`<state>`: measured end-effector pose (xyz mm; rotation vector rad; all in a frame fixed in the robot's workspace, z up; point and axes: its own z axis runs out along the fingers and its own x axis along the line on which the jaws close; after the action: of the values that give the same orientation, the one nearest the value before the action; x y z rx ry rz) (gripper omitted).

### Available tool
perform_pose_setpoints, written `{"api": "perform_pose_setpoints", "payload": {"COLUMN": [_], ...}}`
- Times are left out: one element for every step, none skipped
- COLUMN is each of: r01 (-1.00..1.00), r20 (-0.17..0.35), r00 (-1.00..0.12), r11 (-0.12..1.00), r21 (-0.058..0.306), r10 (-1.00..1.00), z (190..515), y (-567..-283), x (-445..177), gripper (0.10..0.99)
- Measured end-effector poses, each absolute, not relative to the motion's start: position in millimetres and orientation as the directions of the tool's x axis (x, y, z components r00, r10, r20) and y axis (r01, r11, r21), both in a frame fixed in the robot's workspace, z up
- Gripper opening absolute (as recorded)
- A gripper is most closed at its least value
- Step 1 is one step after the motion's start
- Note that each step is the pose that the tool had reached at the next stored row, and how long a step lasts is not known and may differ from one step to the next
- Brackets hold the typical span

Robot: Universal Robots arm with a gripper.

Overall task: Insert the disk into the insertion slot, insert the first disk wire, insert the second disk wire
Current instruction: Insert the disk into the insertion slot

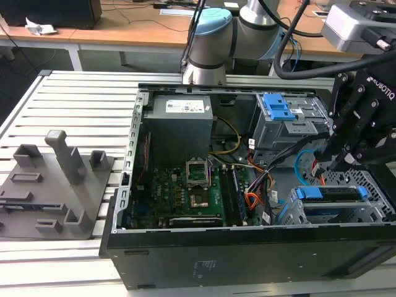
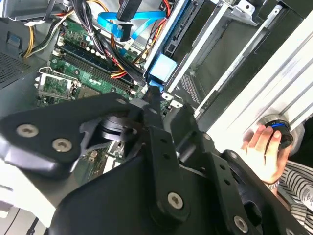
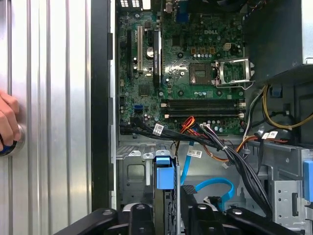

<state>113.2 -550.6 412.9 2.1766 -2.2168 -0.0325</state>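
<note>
Disk (image 1: 328,193) seated in insertion slot (image 1: 378,197) | gripper (image 1: 331,162) just above

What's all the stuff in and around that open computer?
table: one, silver, under everything
computer case: one, black, open on the table
circuit board: one, green, inside the case
power box: one, grey, beside the board
cage: one, silver, in the case's corner
disk: one, blue-framed, in the cage
blue cable: one, light blue, looped beside the cage
orange cable: one, orange, near the board
black cables: one bundle, black, across the case
plastic stand: one, grey, exterior view's left
person's hand: one, on a round button
robot arm: one, grey and blue, behind the case
robot hand: one, black, close to the disk
</note>
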Motion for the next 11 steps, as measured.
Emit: {"api": "perform_pose_setpoints", "payload": {"r01": [-0.999, -0.999, -0.999, -0.999, -0.999, -0.999, -0.999, -0.999, -0.999, -0.999, -0.999], "r20": [0.010, 0.010, 0.010, 0.010, 0.010, 0.010, 0.010, 0.010, 0.011, 0.011, 0.011], "r00": [-0.018, -0.018, -0.018, -0.018, -0.018, -0.018, -0.018, -0.018, -0.018, -0.018, -0.018], "r11": [0.019, 0.019, 0.019, 0.019, 0.019, 0.019, 0.019, 0.019, 0.019, 0.019, 0.019], "r21": [0.039, 0.039, 0.039, 0.039, 0.039, 0.039, 0.039, 0.039, 0.039, 0.039, 0.039], "r10": [-1.000, -1.000, -1.000, -1.000, -1.000, -1.000, -1.000, -1.000, -1.000, -1.000, -1.000], "z": [412.9, 412.8, 412.8, 412.7, 412.7, 412.6, 412.6, 412.5, 412.4, 412.4, 412.4], "y": [-550.6, -550.6, -550.6, -550.6, -550.6, -550.6, -550.6, -550.6, -550.6, -550.6, -550.6], "x": [113.2, 113.2, 113.2, 113.2, 113.2, 113.2, 113.2, 113.2, 113.2, 113.2, 113.2], "gripper": [0.294, 0.235, 0.176, 0.114, 0.106, 0.106, 0.106, 0.106, 0.106, 0.106, 0.106]}}
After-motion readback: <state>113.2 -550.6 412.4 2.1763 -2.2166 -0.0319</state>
